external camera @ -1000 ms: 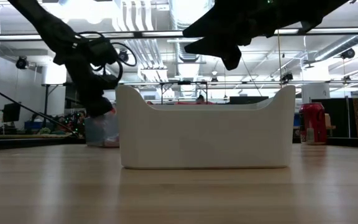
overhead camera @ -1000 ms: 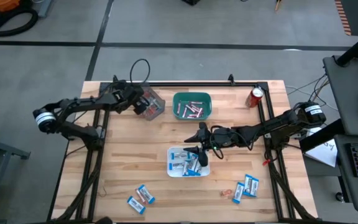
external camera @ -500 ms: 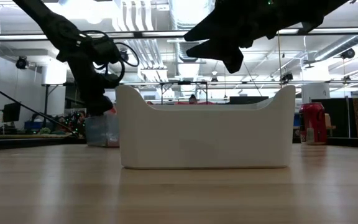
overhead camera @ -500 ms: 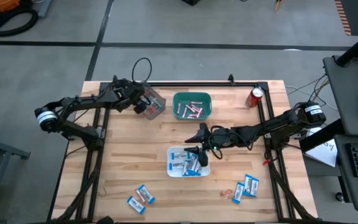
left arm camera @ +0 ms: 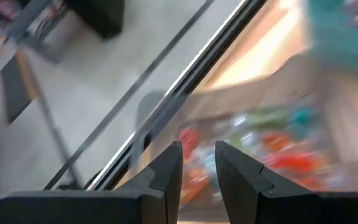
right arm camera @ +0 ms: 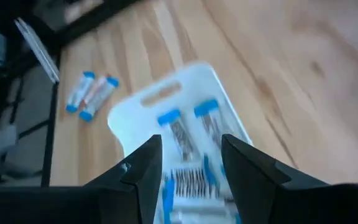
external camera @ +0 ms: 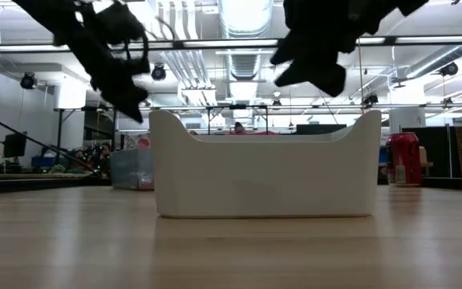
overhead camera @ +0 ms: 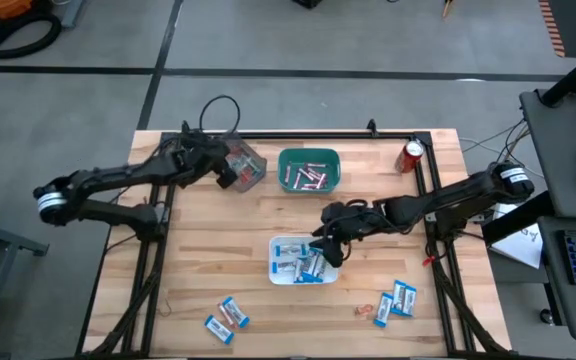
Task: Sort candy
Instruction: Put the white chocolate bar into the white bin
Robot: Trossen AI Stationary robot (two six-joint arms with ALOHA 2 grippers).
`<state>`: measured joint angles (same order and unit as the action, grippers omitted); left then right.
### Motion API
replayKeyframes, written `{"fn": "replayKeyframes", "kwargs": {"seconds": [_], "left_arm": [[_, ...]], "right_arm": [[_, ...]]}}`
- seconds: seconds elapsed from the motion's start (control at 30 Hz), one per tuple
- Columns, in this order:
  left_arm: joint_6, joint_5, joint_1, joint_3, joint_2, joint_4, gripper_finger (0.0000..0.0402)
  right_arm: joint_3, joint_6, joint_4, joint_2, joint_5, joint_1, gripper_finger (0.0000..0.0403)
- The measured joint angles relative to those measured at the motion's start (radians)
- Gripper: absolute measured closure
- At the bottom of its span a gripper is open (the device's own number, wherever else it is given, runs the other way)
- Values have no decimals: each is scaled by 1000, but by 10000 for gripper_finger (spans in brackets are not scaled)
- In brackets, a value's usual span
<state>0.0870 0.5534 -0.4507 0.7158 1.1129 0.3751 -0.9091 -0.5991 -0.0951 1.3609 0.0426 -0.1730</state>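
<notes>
Swung back and higher since a second ago: left gripper, now over the clear bin of red-orange pieces at 11 o'clock on the table; fingers slightly apart, nothing between. Shifted lower and toward 4 o'clock: right gripper, above the white tray's 3 o'clock edge, fingers spread, empty. Blue-and-white packets in that tray; more loose at 7 o'clock and 5 o'clock. Pinkish sticks in the green bin at 12. Red can at 1 o'clock.

left gripper parted and lifted, right gripper lower over white bin
</notes>
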Motion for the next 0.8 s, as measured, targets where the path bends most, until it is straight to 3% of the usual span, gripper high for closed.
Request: {"fn": "replayKeyframes", "kwargs": {"seconds": [0.4, 0.53, 0.7, 0.8], "left_arm": [[-193, -12, 435, -19, -140, -33, 322], [-220, 73, 569, -19, -137, -48, 322], [-239, 222, 689, -19, -135, -53, 322], [-239, 278, 728, -19, -137, -53, 322]], "right_arm": [[-233, -290, -711, 91, -30, -76, 255], [-258, -386, -854, 120, -95, -150, 255], [-235, -555, -909, 122, -116, -268, 255], [-203, -687, -932, 120, -182, -317, 255]]}}
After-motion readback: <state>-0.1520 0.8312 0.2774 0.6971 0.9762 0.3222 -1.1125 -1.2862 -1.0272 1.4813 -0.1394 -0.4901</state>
